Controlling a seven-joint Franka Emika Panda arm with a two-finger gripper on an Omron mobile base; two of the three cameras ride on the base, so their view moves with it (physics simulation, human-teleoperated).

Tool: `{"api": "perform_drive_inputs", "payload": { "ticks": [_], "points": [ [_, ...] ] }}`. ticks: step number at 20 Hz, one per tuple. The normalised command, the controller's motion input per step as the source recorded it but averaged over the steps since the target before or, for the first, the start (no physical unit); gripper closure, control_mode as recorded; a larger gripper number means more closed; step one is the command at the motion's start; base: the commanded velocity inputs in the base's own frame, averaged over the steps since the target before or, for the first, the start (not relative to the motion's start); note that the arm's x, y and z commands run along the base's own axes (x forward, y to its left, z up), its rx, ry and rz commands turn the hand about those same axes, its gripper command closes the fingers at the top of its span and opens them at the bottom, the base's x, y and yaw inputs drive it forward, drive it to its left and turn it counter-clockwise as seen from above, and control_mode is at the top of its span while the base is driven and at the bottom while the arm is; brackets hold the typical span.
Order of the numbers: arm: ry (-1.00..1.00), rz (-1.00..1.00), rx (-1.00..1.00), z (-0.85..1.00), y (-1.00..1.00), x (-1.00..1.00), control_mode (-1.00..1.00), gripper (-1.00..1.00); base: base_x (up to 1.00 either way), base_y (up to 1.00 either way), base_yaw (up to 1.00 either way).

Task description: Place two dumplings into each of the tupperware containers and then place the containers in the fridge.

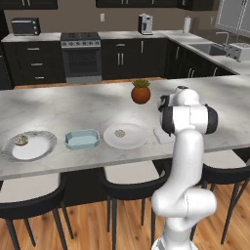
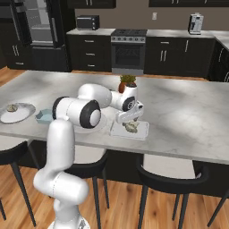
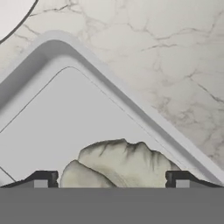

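Presently, the fridge [image 2: 39, 33] stands at the upper left of the right base view, its black front open on pale shelves. The marble tabletop [image 1: 97, 105] spans the middle of both base views. On it, in the left base view, an open light-blue tupperware container [image 1: 82, 139] lies left of centre, between a grey-rimmed plate [image 1: 36, 149] at the left edge and a round white plate [image 1: 134, 139] near centre. A second tupperware container [image 2: 142, 131], pale and shallow, lies just right of centre in the right base view. The gripper [image 2: 131, 120] hangs directly over it. One dumpling [image 1: 21, 140] rests on the grey-rimmed plate, another dumpling [image 1: 119, 133] on the white plate. In the hand view a third dumpling [image 3: 120, 164] sits between the two finger tips at the bottom centre, above the container floor. The jaws are spread to either side of it; whether they press on it cannot be told.
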Motion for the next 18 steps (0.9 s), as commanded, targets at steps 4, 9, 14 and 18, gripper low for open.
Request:
{"api": "perform_drive_inputs", "payload": {
  "ticks": [4, 9, 14, 18],
  "points": [
    [-0.17, 0.02, 0.0, 0.08, 0.07, 0.0, -1.0, -1.0, 0.0, 0.0, 0.0],
    [-0.03, 0.12, 0.02, 0.29, 0.18, -0.24, -1.0, -1.0, 0.0, 0.0, 0.0],
    [0.11, 0.34, 0.01, 0.02, 0.66, -0.48, -1.0, -1.0, 0.0, 0.0, 0.0],
    [0.24, 0.36, 0.0, 0.0, 0.61, -0.44, -1.0, -1.0, 0.0, 0.0, 0.0]
  ]
}}
